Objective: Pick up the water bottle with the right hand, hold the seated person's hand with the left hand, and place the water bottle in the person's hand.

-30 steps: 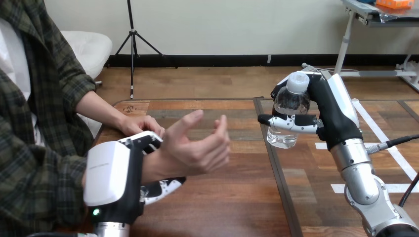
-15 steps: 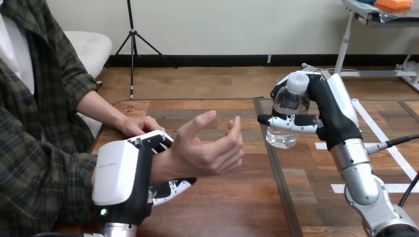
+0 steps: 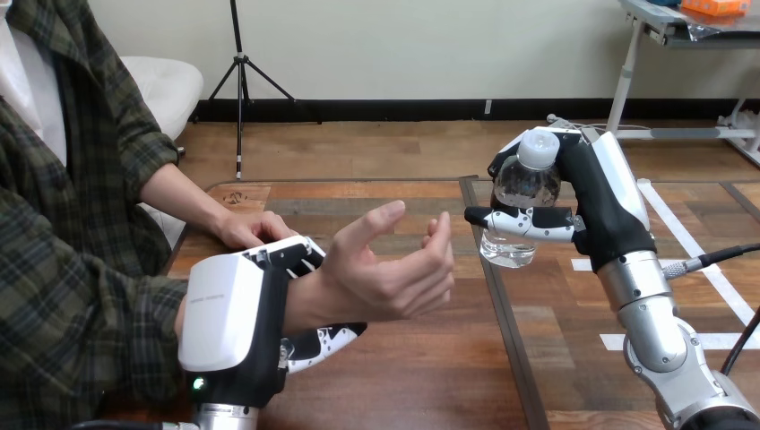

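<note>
Bottle status: water bottle [image 3: 522, 193] upright and off the worktop [image 3: 421, 367], clamped in the right robot hand [image 3: 591, 202] at the view's right. Fingers wrap across its front at mid-body. White cap [image 3: 539, 148] stands above the grip and the clear base hangs below it. Bottle hangs over the worktop just right of the dark seam [image 3: 506, 313] that runs down the surface.

At lower left, left robot hand [image 3: 237, 327] with its white back shell toward the camera. Its fingers curl over the top of the person's wrist [image 3: 305, 300] and its thumb comes round beneath, so the wrist is gripped between them.

Beyond that grip, person's raised hand [image 3: 385, 273]: cupped, fingers loosely bent, thumb up. Its fingertips point toward the bottle, near it but apart, no contact.

Behind the left robot hand's fingers, person's other hand [image 3: 255, 228] rests on the worktop.
</note>
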Motion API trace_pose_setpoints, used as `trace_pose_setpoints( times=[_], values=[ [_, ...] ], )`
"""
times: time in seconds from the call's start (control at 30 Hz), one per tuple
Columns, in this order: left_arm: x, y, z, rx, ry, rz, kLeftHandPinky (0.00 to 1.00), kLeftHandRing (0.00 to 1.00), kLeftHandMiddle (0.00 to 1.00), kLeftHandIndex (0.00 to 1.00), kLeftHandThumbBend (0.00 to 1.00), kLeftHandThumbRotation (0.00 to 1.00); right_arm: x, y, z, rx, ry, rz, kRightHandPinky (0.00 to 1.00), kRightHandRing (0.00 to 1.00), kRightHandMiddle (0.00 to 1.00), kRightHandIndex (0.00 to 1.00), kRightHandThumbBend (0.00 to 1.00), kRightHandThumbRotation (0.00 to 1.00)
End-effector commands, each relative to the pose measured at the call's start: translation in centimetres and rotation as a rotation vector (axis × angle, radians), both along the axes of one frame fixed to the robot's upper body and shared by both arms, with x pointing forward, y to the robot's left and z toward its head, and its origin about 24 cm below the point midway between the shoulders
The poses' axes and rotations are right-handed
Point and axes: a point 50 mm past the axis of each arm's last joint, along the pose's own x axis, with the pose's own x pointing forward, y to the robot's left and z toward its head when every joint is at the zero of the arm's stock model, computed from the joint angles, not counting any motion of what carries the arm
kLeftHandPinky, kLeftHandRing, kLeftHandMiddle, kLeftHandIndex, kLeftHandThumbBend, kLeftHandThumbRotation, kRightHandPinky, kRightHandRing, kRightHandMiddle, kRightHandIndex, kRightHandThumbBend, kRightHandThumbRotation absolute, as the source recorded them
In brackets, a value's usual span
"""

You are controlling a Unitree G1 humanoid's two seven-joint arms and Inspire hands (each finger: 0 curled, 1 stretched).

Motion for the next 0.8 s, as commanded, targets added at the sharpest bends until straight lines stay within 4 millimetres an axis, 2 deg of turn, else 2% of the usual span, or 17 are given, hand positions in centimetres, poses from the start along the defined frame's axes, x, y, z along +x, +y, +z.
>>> trace_pose_setpoints(
  times=[0.0, 0.27, 0.77],
  values=[
    [1.1, -1.8, 2.2, -0.028, -0.102, -0.079, 0.26, 0.31, 0.36, 0.37, 0.92, 0.0, 1.2, 1.0, 3.6, 0.06, -0.152, 0.04, 0.37, 0.41, 0.46, 0.43, 0.75, 0.0],
    [1.1, -2.1, 2.3, -0.033, -0.098, -0.089, 0.26, 0.31, 0.36, 0.38, 0.9, 0.0, 1.0, 1.5, 3.9, 0.067, -0.176, 0.066, 0.37, 0.41, 0.46, 0.43, 0.76, 0.0],
    [1.1, -2.7, 2.3, -0.028, -0.101, -0.103, 0.26, 0.31, 0.35, 0.37, 0.92, 0.0, 0.5, 2.2, 4.2, 0.077, -0.204, 0.125, 0.37, 0.41, 0.45, 0.42, 0.75, 0.0]
  ],
)
